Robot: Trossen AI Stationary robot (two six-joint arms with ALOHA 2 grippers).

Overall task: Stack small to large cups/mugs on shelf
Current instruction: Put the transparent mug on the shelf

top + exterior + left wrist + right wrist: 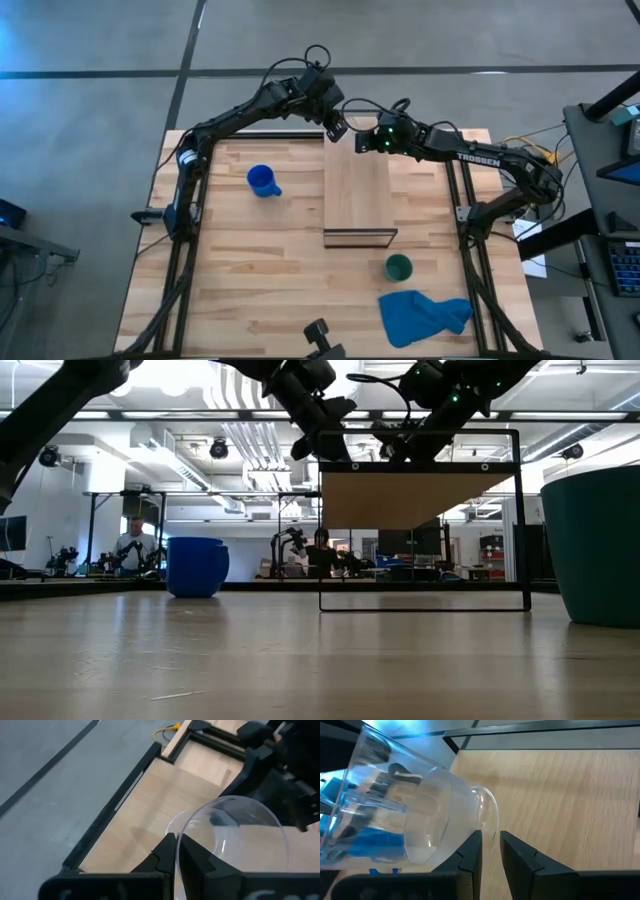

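The tiny clear cup (235,835) (420,810) lies on its side in the air over the far end of the shelf (357,195) (420,500), between my two grippers. My left gripper (338,128) (177,852) is shut on its open end. My right gripper (362,142) (490,847) is at its base, fingers nearly together. The blue mug (262,181) (196,567) stands on the tabletop left of the shelf. The dark green cup (398,267) (600,545) stands on the tabletop off the shelf's near right corner. My left gripper pinches the clear cup's wall at the rim (179,837), one finger inside the cup and one outside. The cup is lifted clear and tipped on its side, mouth toward this gripper. My right gripper comes at the cup's base from the table's right. The base's edge (492,827) runs into the narrow gap between its fingers. The cup's body reaches away from the fingers, clear of the shelf.
A crumpled blue cloth (420,315) lies at the table's near right, beside the green cup. The shelf's dark end frame (358,238) (520,520) stands toward the near side. A dark clamp (320,335) sits at the near edge. Bare tabletop lies between the mug and the shelf.
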